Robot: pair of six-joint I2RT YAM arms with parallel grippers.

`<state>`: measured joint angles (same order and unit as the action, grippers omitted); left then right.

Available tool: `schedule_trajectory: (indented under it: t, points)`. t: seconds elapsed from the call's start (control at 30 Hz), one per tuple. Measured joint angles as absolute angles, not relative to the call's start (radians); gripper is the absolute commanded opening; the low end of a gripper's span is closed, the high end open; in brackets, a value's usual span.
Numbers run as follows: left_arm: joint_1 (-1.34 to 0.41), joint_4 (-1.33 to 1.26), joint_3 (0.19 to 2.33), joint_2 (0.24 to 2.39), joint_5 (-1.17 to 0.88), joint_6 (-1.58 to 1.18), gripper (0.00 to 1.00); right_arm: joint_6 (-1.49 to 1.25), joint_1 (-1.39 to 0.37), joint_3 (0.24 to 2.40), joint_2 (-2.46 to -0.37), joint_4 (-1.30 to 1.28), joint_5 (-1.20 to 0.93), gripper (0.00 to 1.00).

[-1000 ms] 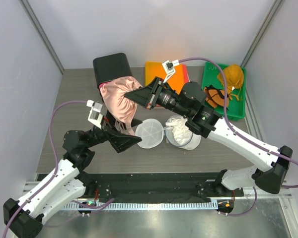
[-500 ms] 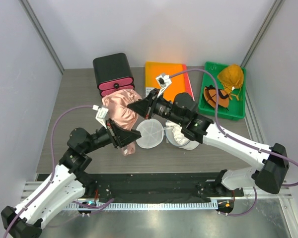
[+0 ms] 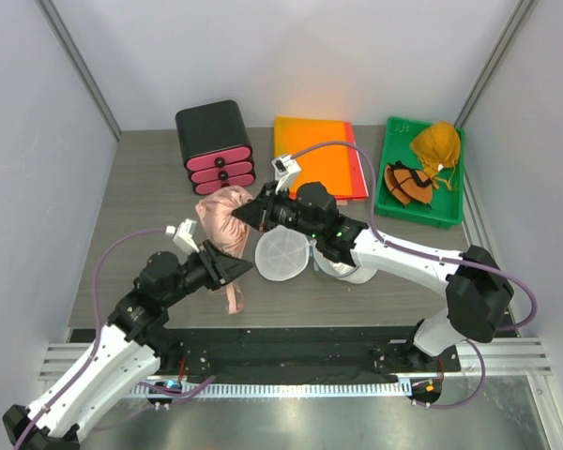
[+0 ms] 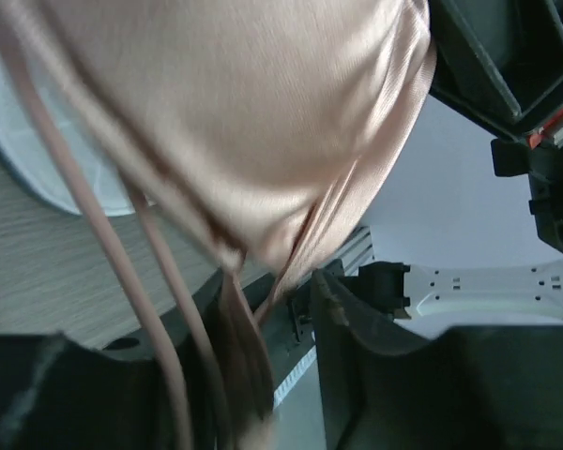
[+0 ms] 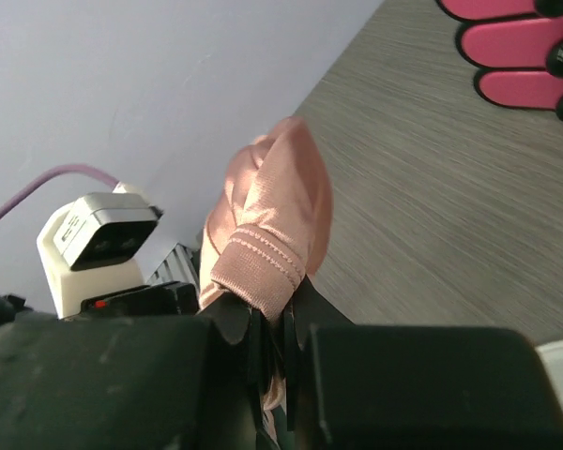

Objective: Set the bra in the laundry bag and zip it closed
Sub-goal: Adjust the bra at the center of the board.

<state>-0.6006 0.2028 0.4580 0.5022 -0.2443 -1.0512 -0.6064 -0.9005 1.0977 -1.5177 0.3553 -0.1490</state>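
The pink satin bra (image 3: 221,216) hangs bunched just left of the laundry bag. The bag lies open on the table as two white mesh halves, the left one (image 3: 281,255) and the right one (image 3: 345,255). My right gripper (image 3: 249,213) is shut on the bra's ribbed band (image 5: 263,267), seen between its jaws (image 5: 283,314). My left gripper (image 3: 236,266) is below the bra. Its jaws (image 4: 263,309) stand apart, with the bra (image 4: 244,112) and its straps (image 4: 244,356) hanging between them. A strap trails onto the table (image 3: 235,298). The bag's left half shows behind the fabric (image 4: 38,159).
A black box with pink drawers (image 3: 216,139) stands at the back left. An orange folder (image 3: 321,150) lies behind the bag. A green tray (image 3: 405,131) at the back right holds orange and brown garments (image 3: 435,142).
Both grippers have come down with the bra, from in front of the drawer box to low over the table beside the bag's left half.
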Motion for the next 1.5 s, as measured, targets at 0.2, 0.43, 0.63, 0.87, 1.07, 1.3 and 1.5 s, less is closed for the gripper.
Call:
schedule_trajectory:
  t: [0.2,0.43,0.63,0.87,1.07,1.3,1.5]
  points:
    - [-0.6,0.213,0.349,0.307,-0.126,-1.099,0.43,-0.742,-0.867,1.052,-1.539,0.396,-0.129,0.01]
    - [-0.6,0.175,0.339,0.377,-0.115,-1.102,0.38,-0.883,-0.861,1.048,-1.592,0.464,-0.149,0.01]
    - [-0.6,0.172,0.339,0.381,-0.096,-1.088,0.24,-0.966,-0.86,1.048,-1.623,0.505,-0.183,0.01]
    - [-0.6,0.253,0.354,0.316,-0.048,-1.069,0.01,-1.013,-0.855,1.051,-1.629,0.509,-0.207,0.01]
    - [-0.6,0.365,0.421,0.322,-0.035,-1.096,0.0,-0.987,-0.854,1.084,-1.707,0.484,-0.247,0.01]
    - [-0.6,0.435,0.431,0.412,-0.024,-1.155,0.01,-0.946,-0.854,1.091,-1.84,0.468,-0.291,0.01]
    - [-0.598,0.486,0.476,0.527,0.08,-1.195,0.06,-0.886,-0.854,1.146,-1.946,0.356,-0.343,0.02]
